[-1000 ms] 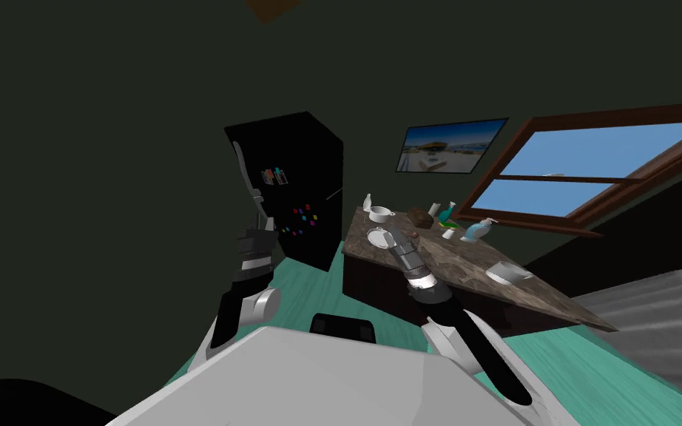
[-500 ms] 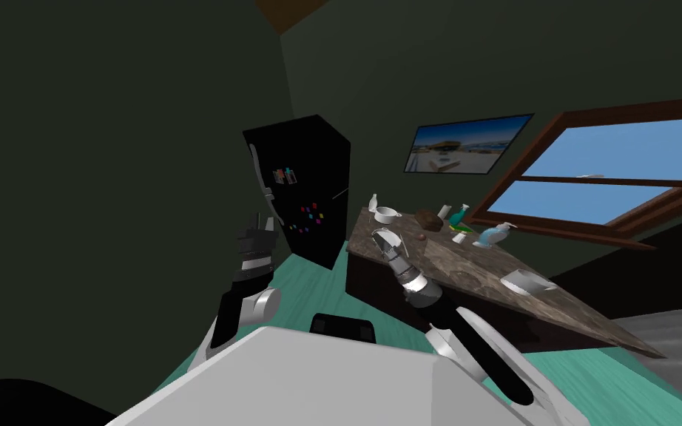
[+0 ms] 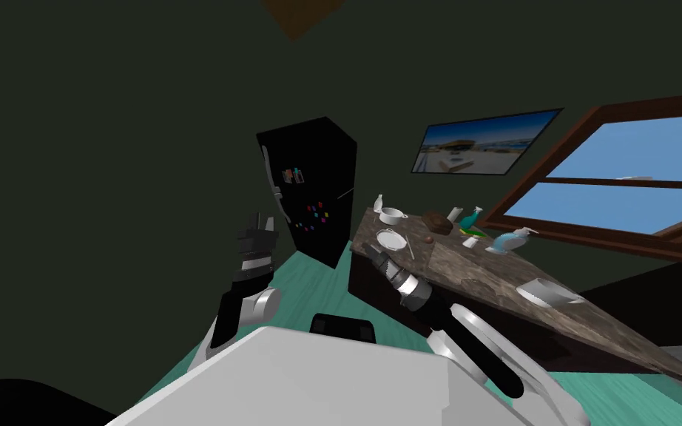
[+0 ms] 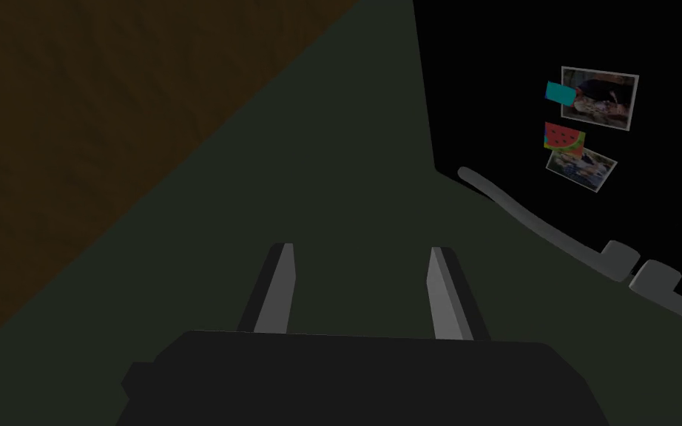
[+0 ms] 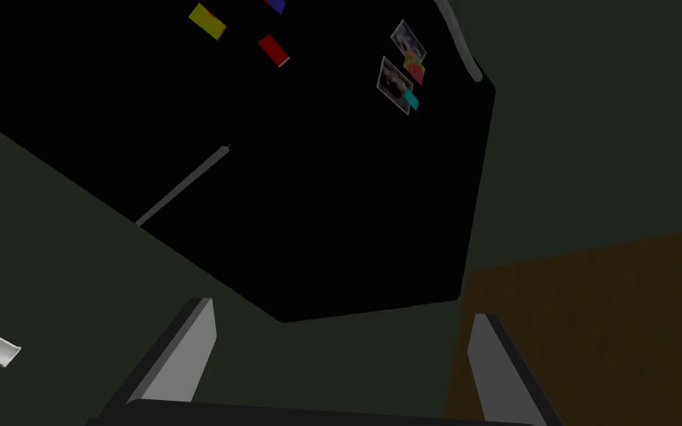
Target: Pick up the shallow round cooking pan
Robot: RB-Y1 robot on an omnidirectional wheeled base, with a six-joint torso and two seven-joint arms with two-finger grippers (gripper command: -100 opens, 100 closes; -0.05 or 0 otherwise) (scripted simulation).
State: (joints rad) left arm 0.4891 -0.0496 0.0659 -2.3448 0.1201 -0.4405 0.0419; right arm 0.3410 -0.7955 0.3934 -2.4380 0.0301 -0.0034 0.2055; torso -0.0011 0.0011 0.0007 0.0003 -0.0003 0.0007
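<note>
Pan (image 3: pixel 390 239): shallow, round, white; sat on counter (image 3: pixel 480 277), nr corner facing fridge (image 3: pixel 317 177). R gripper (image 3: pixel 371 253): fingers spread, empty, just short of pan. L gripper (image 3: pixel 260 220): spread, empty, raised. Step, I judged: approach. Next needed: R onto rim, close.

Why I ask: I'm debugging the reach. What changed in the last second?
My head camera shifted. The right gripper drew back from above the white pan to the near edge of the counter, open and empty. The pan stayed on the counter; the left gripper stayed raised and open.
</note>
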